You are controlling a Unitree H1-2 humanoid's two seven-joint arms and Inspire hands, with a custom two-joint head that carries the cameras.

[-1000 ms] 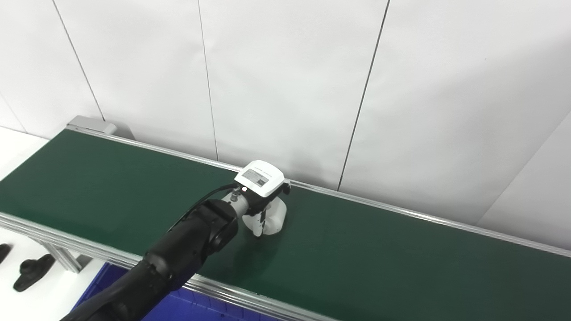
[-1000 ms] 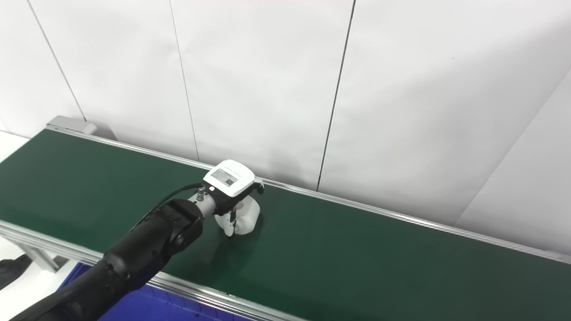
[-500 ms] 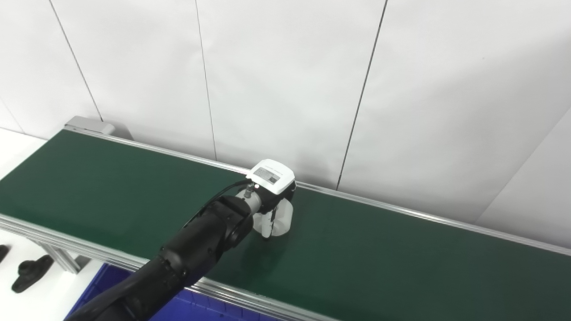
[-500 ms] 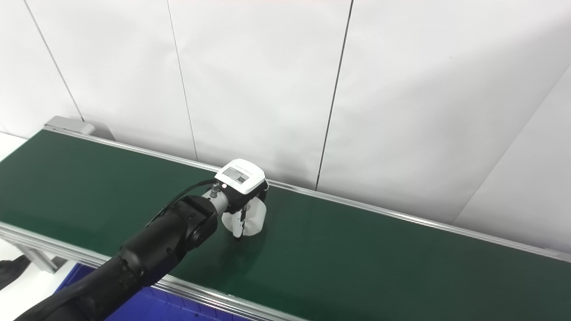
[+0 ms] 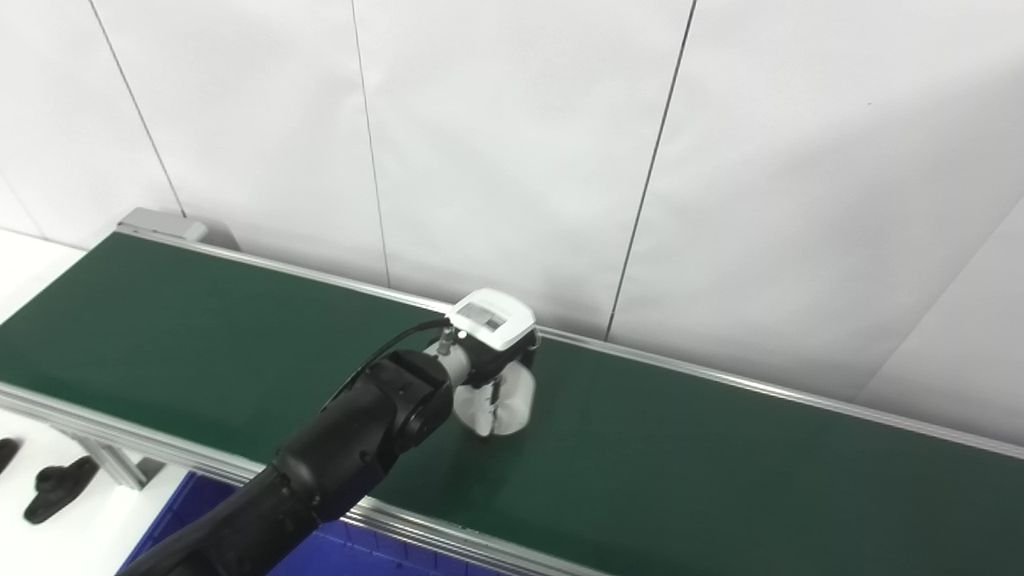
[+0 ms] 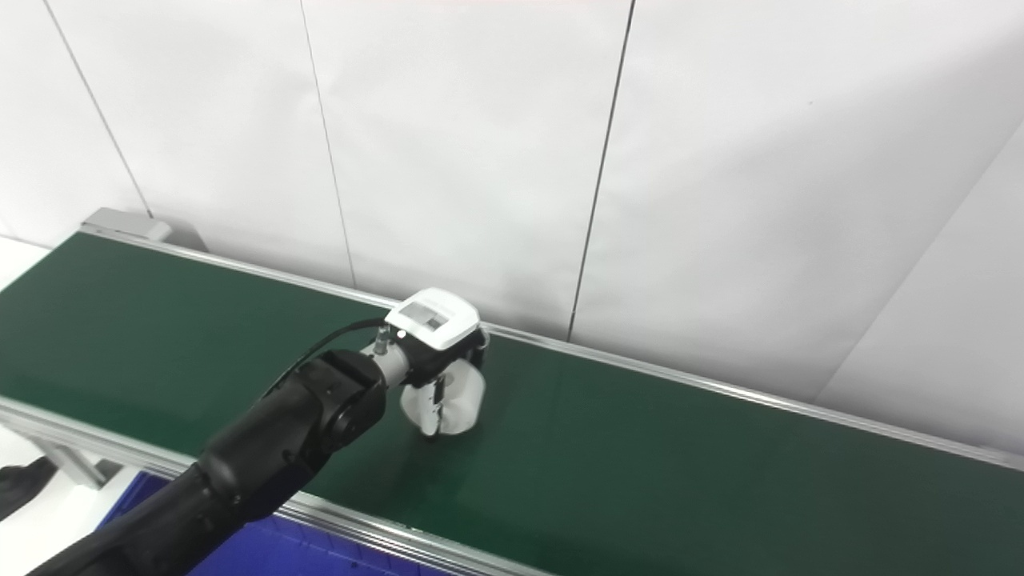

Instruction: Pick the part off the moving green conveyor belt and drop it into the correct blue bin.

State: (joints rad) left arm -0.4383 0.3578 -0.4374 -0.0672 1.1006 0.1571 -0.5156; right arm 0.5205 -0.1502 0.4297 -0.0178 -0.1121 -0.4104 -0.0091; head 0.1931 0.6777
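A white, translucent plastic part (image 5: pixel 507 406) sits near the far side of the green conveyor belt (image 5: pixel 720 464). My left hand (image 5: pixel 490 336), with a white plate on its back, reaches over it from the left on a black arm. Its fingers (image 5: pixel 494 394) curl down around the part and grip it; the part looks tilted, its round face turned toward me. In the right eye view the same part (image 6: pixel 450 404) hangs under the hand (image 6: pixel 436 332). My right hand is out of view.
A blue bin (image 5: pixel 344 552) lies below the belt's near rail at the bottom left. Black parts (image 5: pixel 54 488) rest on the white table at the far left. A white panelled wall runs close behind the belt.
My left hand has slid to the right along the belt with the white part under it. The part has turned, from lying low to tilted within the fingers.
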